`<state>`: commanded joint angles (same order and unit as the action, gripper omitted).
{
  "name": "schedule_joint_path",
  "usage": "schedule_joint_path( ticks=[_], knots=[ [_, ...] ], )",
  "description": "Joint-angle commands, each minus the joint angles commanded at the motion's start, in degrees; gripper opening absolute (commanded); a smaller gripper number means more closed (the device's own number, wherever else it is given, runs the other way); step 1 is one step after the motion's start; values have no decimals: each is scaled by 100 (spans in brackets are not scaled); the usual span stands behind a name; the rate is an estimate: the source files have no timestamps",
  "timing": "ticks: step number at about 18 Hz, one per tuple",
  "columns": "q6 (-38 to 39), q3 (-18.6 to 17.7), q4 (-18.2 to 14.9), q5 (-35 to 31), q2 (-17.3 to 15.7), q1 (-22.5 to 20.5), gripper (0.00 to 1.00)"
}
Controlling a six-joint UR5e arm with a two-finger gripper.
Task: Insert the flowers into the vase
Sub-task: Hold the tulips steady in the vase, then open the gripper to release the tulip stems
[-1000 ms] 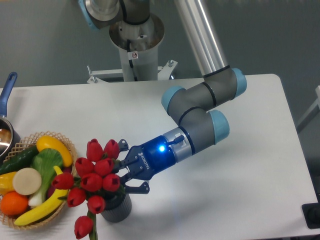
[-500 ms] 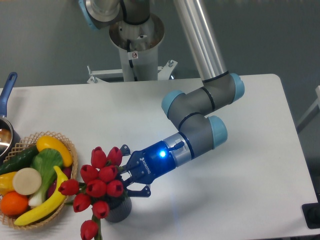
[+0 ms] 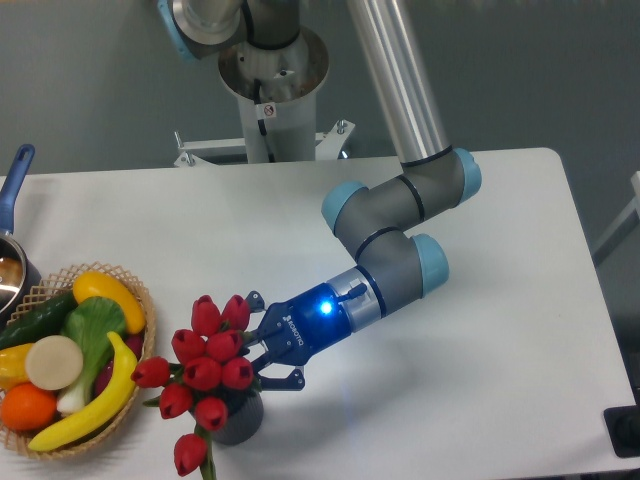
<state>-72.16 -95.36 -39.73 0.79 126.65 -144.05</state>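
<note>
Since a second ago the flowers (image 3: 207, 372) have shifted right and a little down, and the arm (image 3: 392, 240) has swung with them, its elbow drawn slightly toward the tabletop's near edge. Now the red buds cluster directly over the vase (image 3: 235, 419), hiding most of its mouth; only the dark ribbed wall shows beneath them, near the front edge of the tabletop (image 3: 480, 330). One bud droops low at the left of the vase, beside a green stem. The claw (image 3: 262, 352) lies nearly level, pointing left, with its dark fingers (image 3: 281, 377) spread on either side of the bunch's right flank; whether they press the stems or stand just free of them cannot be told, since the buds cover the tips. A blue light glows on the wrist behind it. At the left edge sits a wicker basket (image 3: 131, 398) of fruit, with a banana (image 3: 96, 398) curving along its near side, and behind that a pot (image 3: 12, 262) with a blue handle.
</note>
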Motion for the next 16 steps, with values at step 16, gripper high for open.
schedule_joint_path(
  ticks=[16],
  knots=[
    [0,-176,0,-44,-35,-123,74]
  ],
)
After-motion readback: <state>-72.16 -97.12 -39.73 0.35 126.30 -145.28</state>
